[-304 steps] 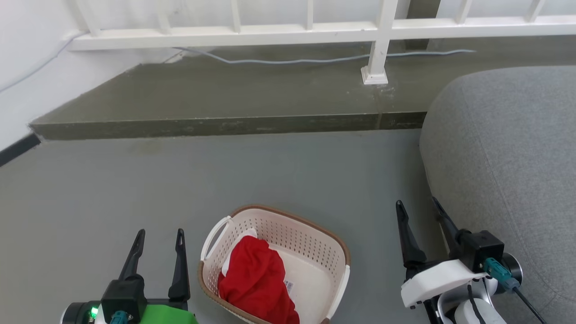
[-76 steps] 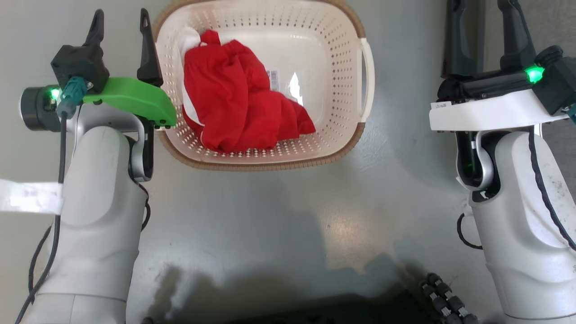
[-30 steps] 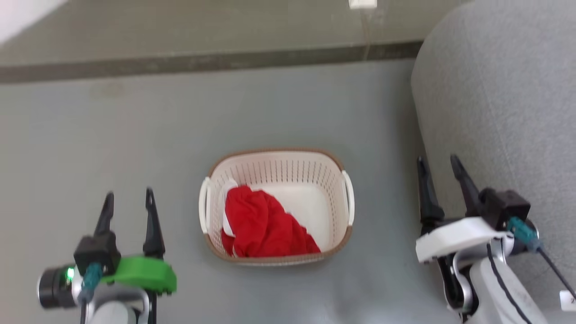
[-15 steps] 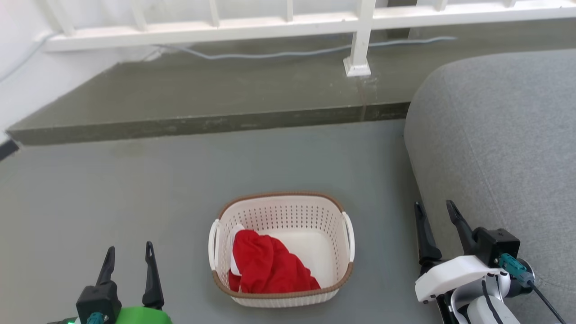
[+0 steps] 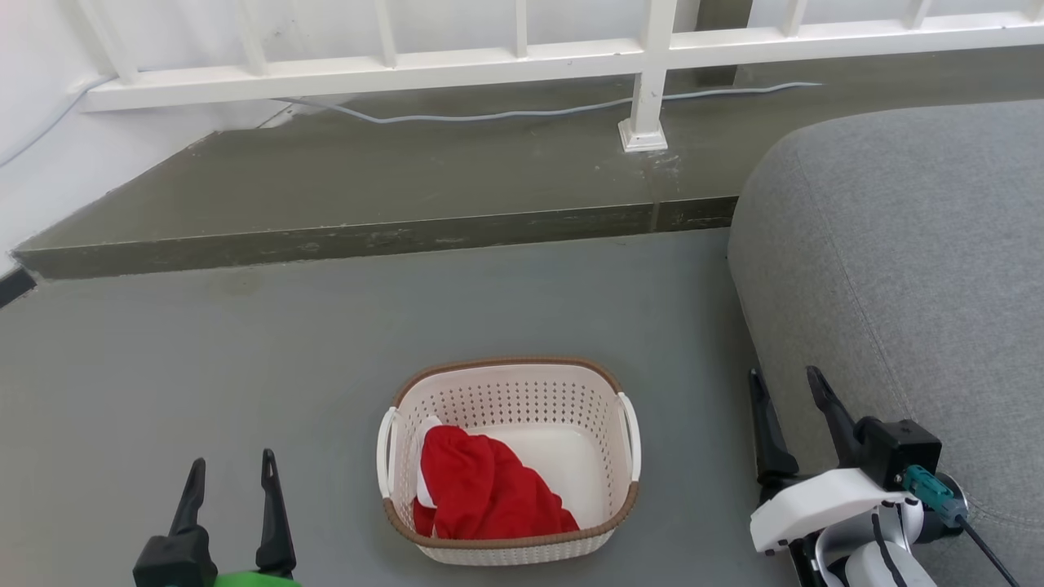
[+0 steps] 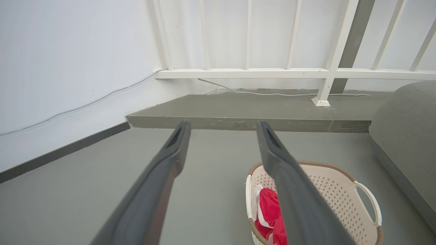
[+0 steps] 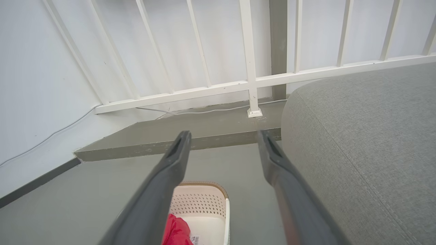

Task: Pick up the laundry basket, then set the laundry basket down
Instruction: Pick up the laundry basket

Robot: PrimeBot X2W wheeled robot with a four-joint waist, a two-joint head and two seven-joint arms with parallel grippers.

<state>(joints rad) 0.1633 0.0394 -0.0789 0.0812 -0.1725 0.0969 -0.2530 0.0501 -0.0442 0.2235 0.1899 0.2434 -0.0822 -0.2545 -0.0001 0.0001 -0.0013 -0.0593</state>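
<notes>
Head view showed the grey floor as the largest surface, running from my base to a raised concrete ledge at the far side. A grey upholstered seat occupied the area on my right, its rounded edge resting on the floor. A white railing stood on the ledge against a white wall, and a pale cable lay along the ledge below the bottom rail.

The laundry basket sat upright on the floor, directly ahead of me and between my two arms, touching neither. Its brown rim faced up, and one white loop handle showed on each side. A red garment lay crumpled inside, against the basket's left wall.

My left gripper hung low to the left of the basket, well apart from it. Its fingers were spread, with bare floor between them. My right gripper hung to the right of the basket, just beside the seat edge, its fingers likewise parted and clamped on no object.

Right wrist view showed a barcode sticker on the basket's inner bottom, beside the garment.
</notes>
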